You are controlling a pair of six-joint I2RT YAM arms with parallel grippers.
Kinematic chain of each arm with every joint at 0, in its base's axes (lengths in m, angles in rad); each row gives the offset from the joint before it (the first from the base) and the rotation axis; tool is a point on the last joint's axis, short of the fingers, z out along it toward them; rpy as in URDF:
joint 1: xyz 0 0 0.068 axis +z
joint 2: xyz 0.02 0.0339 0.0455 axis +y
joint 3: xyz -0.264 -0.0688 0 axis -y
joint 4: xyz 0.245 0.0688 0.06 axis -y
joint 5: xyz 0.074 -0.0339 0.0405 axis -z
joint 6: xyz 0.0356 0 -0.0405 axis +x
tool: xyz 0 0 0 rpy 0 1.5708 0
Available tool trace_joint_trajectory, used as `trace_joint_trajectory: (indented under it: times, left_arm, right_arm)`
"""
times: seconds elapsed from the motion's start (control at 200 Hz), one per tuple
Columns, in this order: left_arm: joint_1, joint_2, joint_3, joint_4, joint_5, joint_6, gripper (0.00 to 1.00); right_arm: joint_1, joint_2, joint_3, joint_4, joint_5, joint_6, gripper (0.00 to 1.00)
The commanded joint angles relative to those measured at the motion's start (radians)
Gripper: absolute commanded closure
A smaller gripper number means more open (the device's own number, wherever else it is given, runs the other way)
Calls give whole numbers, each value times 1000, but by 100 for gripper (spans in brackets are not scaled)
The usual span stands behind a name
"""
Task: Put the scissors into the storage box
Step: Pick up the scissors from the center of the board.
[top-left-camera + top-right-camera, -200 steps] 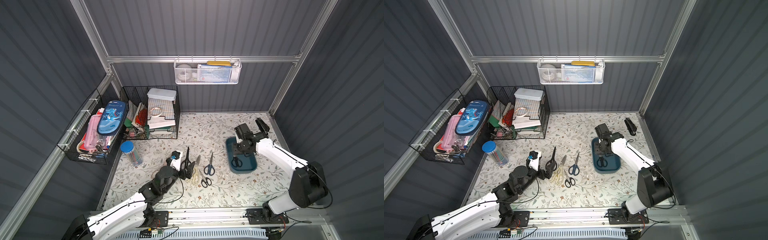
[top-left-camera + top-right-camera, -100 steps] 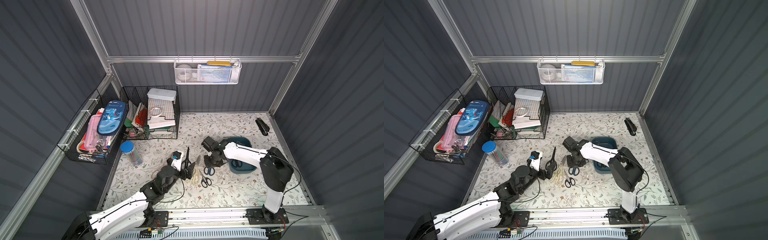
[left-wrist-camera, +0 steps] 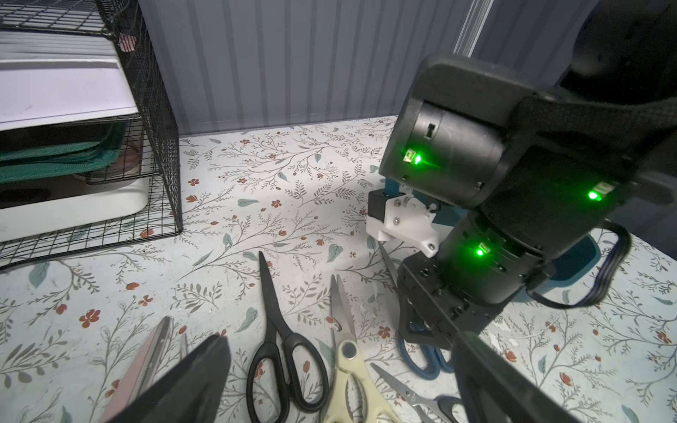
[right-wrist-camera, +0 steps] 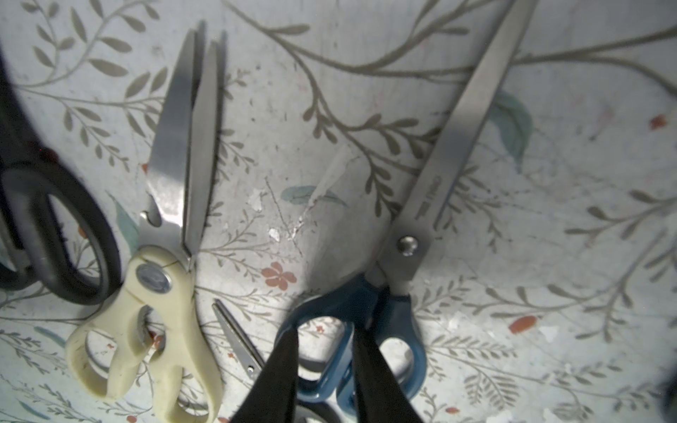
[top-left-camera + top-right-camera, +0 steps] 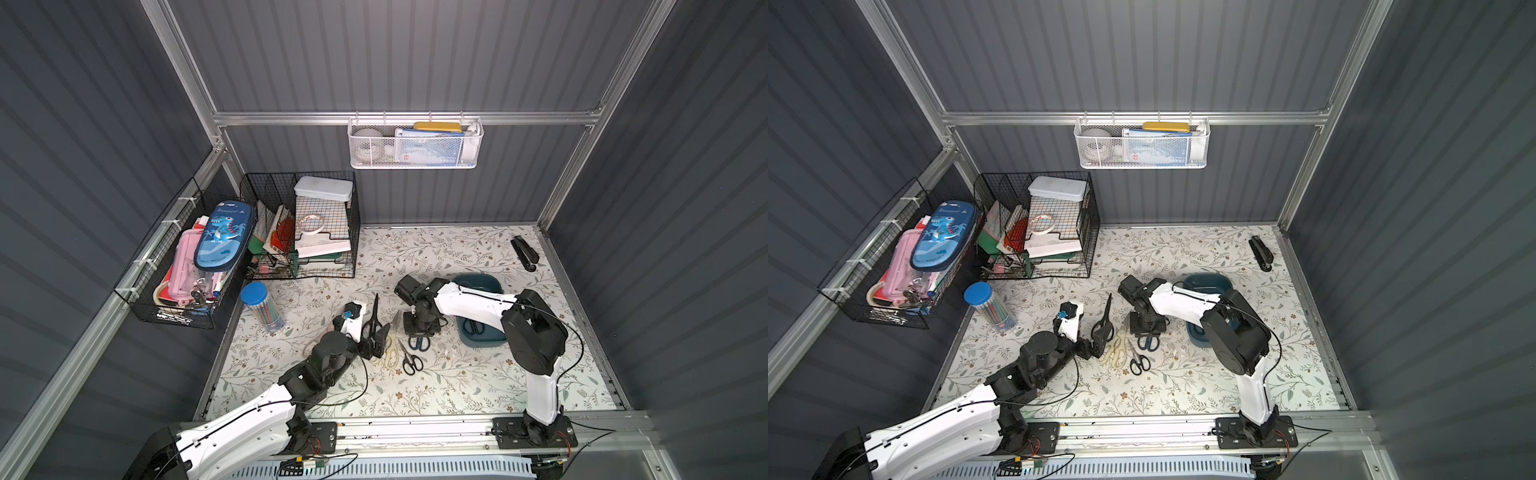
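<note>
In both top views the right gripper [image 5: 420,330] covers the blades of the blue-handled scissors [image 5: 419,343], and we see only the loops. In the right wrist view their blade tip runs out of the picture, and we cannot tell whether the jaws already pinch the handle. The right arm [image 5: 469,301] hides the middle of the storage box [image 5: 484,340] and the blades of the black pair [image 5: 473,328] inside. A finger [image 3: 190,381] of the left gripper [image 3: 340,338] hides the handles of the pink pair [image 3: 143,362].

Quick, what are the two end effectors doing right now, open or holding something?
Left end effector: open, holding nothing.
Right end effector: astride a handle loop of the blue scissors; whether it grips cannot be told.
</note>
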Motion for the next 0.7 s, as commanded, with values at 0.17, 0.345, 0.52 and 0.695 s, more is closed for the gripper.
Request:
trace_joint_trajectory:
  times: [0.17,0.345,0.52,0.695]
  left_arm:
    - [-3,19,8,8,-6,11,1]
    - [-3,17,8,7,-6,10,1]
    - [-3,26,12,11,-10,13,1]
    - [-3,35,14,11,-12,13,1]
  right_arm:
    - [20,-60,-11,-100,22,28,69]
    - [23,-103,-52,-114,25,58,69]
    - [27,-66,-74,-91,-9,57,69]
    - [32,-21,-67,-72,-20,61,69]
